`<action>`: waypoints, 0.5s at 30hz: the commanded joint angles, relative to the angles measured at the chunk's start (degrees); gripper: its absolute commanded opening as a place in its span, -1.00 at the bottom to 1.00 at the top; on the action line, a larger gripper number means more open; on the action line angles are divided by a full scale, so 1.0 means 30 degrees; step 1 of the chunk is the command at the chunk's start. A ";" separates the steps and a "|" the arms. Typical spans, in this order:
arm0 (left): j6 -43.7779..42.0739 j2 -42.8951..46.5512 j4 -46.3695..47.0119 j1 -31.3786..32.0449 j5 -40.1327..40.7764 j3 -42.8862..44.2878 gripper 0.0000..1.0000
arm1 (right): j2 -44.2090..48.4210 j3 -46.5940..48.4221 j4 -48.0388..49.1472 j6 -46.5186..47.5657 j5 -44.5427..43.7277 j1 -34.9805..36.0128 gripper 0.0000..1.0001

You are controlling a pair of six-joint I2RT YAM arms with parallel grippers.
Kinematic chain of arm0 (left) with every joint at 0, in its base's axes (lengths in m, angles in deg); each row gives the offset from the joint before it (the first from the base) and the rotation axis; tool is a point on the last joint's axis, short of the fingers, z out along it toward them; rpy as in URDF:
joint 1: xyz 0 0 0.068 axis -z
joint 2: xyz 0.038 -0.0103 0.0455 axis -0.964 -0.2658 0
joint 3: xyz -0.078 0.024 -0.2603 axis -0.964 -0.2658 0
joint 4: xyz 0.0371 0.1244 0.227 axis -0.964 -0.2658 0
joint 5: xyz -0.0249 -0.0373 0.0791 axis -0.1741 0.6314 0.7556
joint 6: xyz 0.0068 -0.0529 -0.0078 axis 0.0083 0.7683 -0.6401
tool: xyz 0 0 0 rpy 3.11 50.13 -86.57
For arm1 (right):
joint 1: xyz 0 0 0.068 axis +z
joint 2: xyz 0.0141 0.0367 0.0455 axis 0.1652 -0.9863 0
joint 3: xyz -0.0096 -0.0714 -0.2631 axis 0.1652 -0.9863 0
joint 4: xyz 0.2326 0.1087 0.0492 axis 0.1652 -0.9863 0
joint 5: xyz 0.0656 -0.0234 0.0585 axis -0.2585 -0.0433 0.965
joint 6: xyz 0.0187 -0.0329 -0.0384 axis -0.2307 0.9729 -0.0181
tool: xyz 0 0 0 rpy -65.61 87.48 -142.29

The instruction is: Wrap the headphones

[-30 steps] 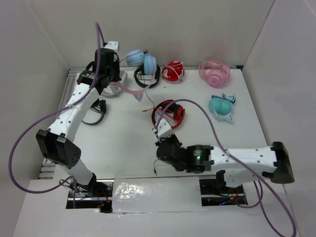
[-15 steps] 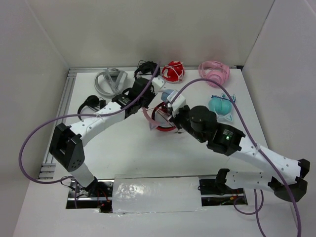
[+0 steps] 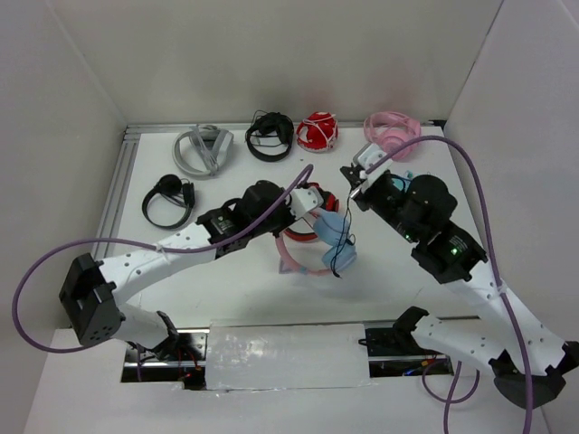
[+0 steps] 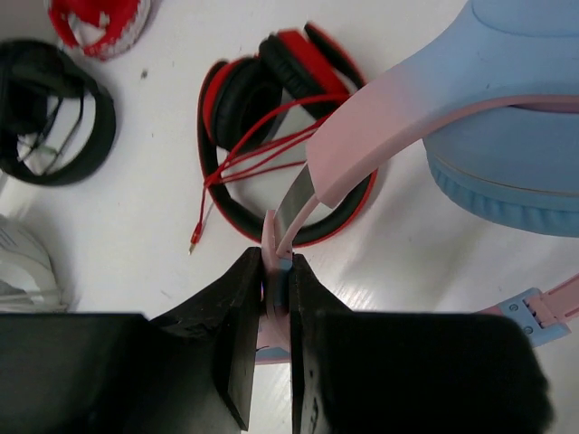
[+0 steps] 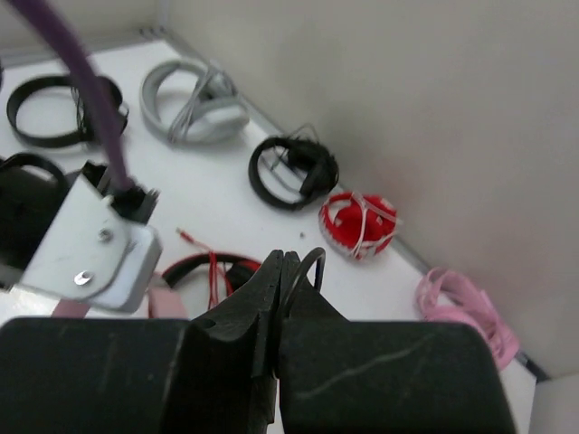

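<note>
The headphones have light-blue ear cups (image 3: 336,237) and a pink headband (image 3: 291,258). They are at the table's middle, just in front of an unwrapped red pair. My left gripper (image 3: 303,215) is shut on the pink headband (image 4: 336,167), with a blue cup (image 4: 516,136) to its right. The thin black cable (image 3: 336,262) hangs by the cups. My right gripper (image 3: 351,178) is raised to the right of the headphones. It is shut on a loop of the black cable (image 5: 306,262).
Red headphones with loose red cable (image 3: 312,201) lie under the left gripper. Along the back are grey (image 3: 203,149), black (image 3: 270,136), wrapped red (image 3: 317,131) and pink (image 3: 392,134) pairs. Another black pair (image 3: 168,199) lies at left. A teal pair (image 3: 403,185) is behind the right arm.
My left gripper carried the headphones from the back row to the table's middle. My right arm swung from the near centre up to the right of them.
</note>
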 commanded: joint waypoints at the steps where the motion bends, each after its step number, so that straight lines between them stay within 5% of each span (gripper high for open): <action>1: -0.0547 0.1083 0.2539 0.0887 -0.1235 0.0040 -1.00 | 0.0383 0.0052 0.3117 0.0795 0.2116 -0.0897 -1.00; 15: 0.1471 -0.2431 0.0929 0.2060 -0.1205 0.1386 -1.00 | -0.0554 0.2456 0.3705 0.0503 0.6303 -0.1808 -0.90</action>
